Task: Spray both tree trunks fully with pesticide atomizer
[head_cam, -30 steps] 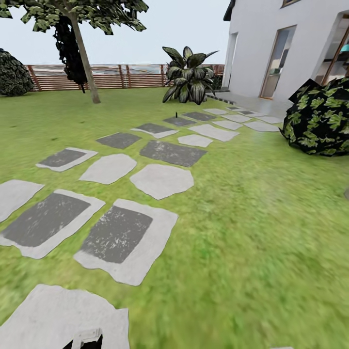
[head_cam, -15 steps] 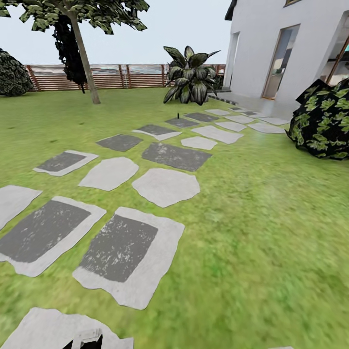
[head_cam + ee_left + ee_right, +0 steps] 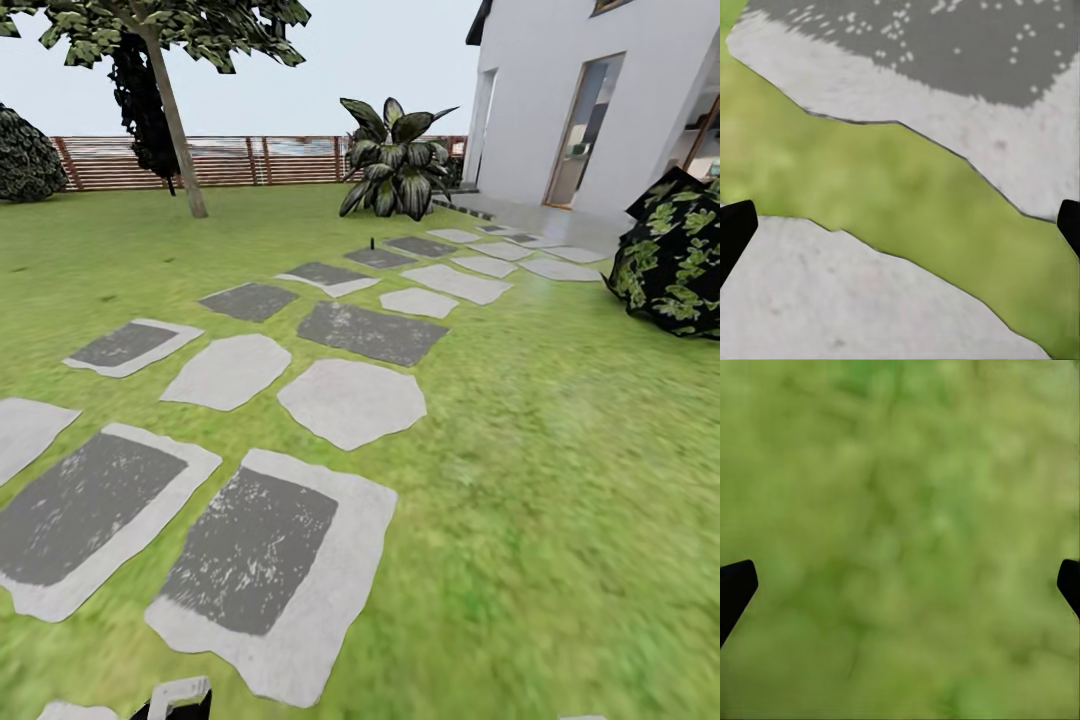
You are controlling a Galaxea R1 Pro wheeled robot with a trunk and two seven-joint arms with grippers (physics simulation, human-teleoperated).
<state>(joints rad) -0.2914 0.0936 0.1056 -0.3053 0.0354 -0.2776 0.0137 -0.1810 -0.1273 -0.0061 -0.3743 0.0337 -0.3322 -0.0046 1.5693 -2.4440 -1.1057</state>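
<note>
Nearest, the left pincer (image 3: 900,229) hangs released, its two dark fingertips (image 3: 735,229) spread wide with nothing between them, over a strip of lawn (image 3: 892,195) that runs between two pale stones (image 3: 832,300). The right pincer (image 3: 900,585) is likewise released and empty, its tips (image 3: 735,589) far apart above plain grass (image 3: 900,510). In the head view a small pale part of the robot (image 3: 180,695) pokes up at the near edge, left of centre. Beyond it the stepping stones (image 3: 265,565) form a path that runs from near left to far right across the lawn (image 3: 560,480), some with dark grey centres and some plain light grey. A tiny dark upright object (image 3: 372,242) stands among the far stones; it is too small to tell what it is, so I cannot say it is the atomizer. At the right, a round bush (image 3: 675,255) sits on the grass. Farther off, a broad striped-leaf plant (image 3: 392,160) stands at the path's far end, beside the white house (image 3: 560,90) at far right. At far left, a tree (image 3: 150,30) rises on a leaning pale trunk (image 3: 178,135), its dark foliage high up. A slatted brown fence (image 3: 250,160) closes the far side, with a dark shrub (image 3: 25,155) at its left end.
</note>
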